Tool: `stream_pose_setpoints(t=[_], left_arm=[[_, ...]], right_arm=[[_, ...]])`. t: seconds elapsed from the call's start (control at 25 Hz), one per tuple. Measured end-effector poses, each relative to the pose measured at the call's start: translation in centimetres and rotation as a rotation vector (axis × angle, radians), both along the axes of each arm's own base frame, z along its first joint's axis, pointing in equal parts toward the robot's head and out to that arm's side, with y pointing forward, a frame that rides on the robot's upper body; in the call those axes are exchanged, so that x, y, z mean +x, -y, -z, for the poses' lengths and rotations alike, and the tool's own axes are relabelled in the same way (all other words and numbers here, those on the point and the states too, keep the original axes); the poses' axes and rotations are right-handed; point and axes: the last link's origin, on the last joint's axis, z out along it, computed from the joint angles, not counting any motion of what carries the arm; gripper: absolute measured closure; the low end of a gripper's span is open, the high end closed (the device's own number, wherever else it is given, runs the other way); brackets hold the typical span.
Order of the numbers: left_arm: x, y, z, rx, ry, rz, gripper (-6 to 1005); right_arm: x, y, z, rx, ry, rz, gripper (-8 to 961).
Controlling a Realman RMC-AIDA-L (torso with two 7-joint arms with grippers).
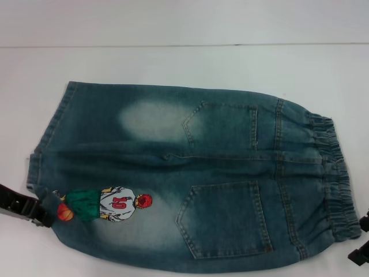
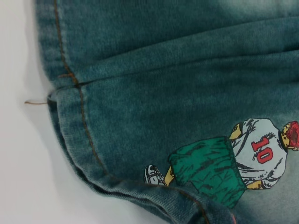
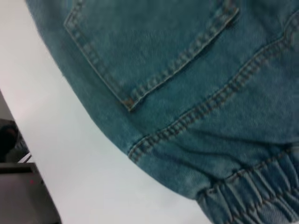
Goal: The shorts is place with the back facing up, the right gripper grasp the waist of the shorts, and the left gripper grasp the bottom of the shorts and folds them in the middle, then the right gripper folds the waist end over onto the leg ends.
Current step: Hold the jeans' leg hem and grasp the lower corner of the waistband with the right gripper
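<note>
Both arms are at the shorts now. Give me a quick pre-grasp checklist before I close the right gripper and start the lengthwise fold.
1. Back facing up: ok. Both back pockets show on the shorts.
2. Shorts lying flat on the table: not fully, there is a soft crease along the middle seam and the near hem is bunched up at the left gripper.
3. Left gripper at the leg end: ok, it sits at the near hem corner beside the player print.
4. Right gripper at the waist: ok, it is just off the near end of the elastic waistband.
5. Cloth actually between either gripper's fingers: left yes, it has closed on the hem; right not yet, it is still open.
6. Loose thread at the hem: ok, clear of the left gripper.
</note>
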Motion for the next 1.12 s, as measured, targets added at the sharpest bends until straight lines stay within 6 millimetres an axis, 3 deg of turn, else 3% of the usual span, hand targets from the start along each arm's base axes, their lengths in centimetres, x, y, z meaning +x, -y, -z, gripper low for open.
stream_pose_setpoints(t=[0.68, 1.0, 1.12], left_arm=[[0.0, -0.4, 0.1, -0.003, -0.006, 0.004, 909], [0.1, -0.5, 0.2, -0.001, -0.005, 0.007, 910], [0.1, -0.6, 0.2, -0.001, -0.005, 0.008, 911]], right_arm=[[-0.9, -0.4, 0.5, -0.008, -0.089, -0.097, 65], [-0.2, 0.2, 1.5, -0.058, -0.129, -0.092, 66], [0.2, 0.5, 1.5, -0.058, -0.131, -0.079, 162]])
